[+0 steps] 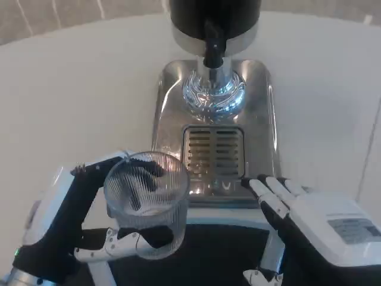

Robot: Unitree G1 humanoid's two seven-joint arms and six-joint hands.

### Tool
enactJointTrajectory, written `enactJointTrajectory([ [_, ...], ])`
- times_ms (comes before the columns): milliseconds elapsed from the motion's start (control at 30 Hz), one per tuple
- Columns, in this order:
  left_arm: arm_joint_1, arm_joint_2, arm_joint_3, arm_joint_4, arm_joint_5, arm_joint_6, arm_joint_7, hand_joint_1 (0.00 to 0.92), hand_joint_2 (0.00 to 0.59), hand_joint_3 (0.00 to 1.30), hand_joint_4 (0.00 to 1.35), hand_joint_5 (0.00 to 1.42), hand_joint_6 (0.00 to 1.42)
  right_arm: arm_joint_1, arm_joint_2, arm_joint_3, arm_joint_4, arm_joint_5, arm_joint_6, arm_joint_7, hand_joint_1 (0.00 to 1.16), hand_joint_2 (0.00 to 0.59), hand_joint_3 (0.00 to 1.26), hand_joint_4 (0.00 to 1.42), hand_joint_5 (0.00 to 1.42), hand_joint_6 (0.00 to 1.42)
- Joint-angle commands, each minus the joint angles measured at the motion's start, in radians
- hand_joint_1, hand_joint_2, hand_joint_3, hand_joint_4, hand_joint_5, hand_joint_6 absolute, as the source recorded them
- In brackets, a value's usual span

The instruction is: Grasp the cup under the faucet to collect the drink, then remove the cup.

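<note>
1 white table [77, 89], steel drip tray [262, 107], ribbed cup [147, 199]

The dispenser [214, 24] is chopped off by the top edge, so you only get its black lower body and the faucet [212, 50]. Below the drip tray [214, 149], the left wrist runs out of the bottom left corner and the right hand out of the right edge. The left hand [89, 220] sits partly behind the ribbed glass cup [146, 199], fingers smeared through the glass. The right hand [309, 226] has its thumb side clipped off at the bottom.
</note>
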Motion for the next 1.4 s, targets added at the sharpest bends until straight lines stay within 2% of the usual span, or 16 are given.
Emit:
enactJointTrajectory([
  [33, 0.001, 0.002, 0.008, -0.007, 0.002, -0.034, 0.009, 0.525, 0.060, 1.00, 1.21, 1.36, 1.15, 0.009, 0.017, 0.008, -0.011, -0.013, -0.011, 0.017, 0.46, 0.448, 0.01, 0.00, 0.00, 0.03],
  [167, -0.020, -0.007, 0.011, 0.008, 0.009, -0.023, 0.020, 0.525, 0.060, 1.00, 1.21, 1.36, 1.15, 0.016, 0.038, 0.010, -0.024, -0.061, -0.013, 0.043, 0.38, 0.456, 0.00, 0.00, 0.00, 0.00],
  [400, -0.107, -0.040, 0.009, 0.094, 0.043, -0.016, 0.067, 0.525, 0.060, 1.00, 1.21, 1.36, 1.15, 0.014, 0.092, 0.012, -0.044, -0.134, -0.022, 0.099, 0.34, 0.465, 0.00, 0.00, 0.00, 0.00],
  [567, -0.221, -0.066, -0.006, 0.242, 0.104, -0.004, 0.142, 0.525, 0.060, 1.00, 1.21, 1.36, 1.15, 0.031, 0.124, 0.006, -0.047, -0.160, -0.041, 0.126, 0.33, 0.464, 0.00, 0.00, 0.00, 0.00],
  [700, -0.318, -0.068, -0.032, 0.386, 0.158, -0.013, 0.217, 0.525, 0.060, 1.00, 1.21, 1.36, 1.15, 0.035, 0.145, -0.009, -0.047, -0.166, -0.045, 0.143, 0.33, 0.463, 0.00, 0.00, 0.00, 0.00],
  [1033, -0.505, -0.085, -0.114, 0.673, 0.234, -0.029, 0.392, 0.525, 0.060, 1.00, 1.21, 1.36, 1.15, 0.032, 0.148, -0.042, -0.047, -0.148, -0.057, 0.180, 0.32, 0.463, 0.00, 0.00, 0.00, 0.00],
  [1400, -0.667, -0.118, -0.196, 0.860, 0.265, -0.008, 0.516, 0.525, 0.060, 1.01, 1.21, 1.36, 1.15, 0.046, 0.158, -0.058, -0.047, -0.138, -0.079, 0.175, 0.32, 0.463, 0.00, 0.00, 0.00, 0.00],
])
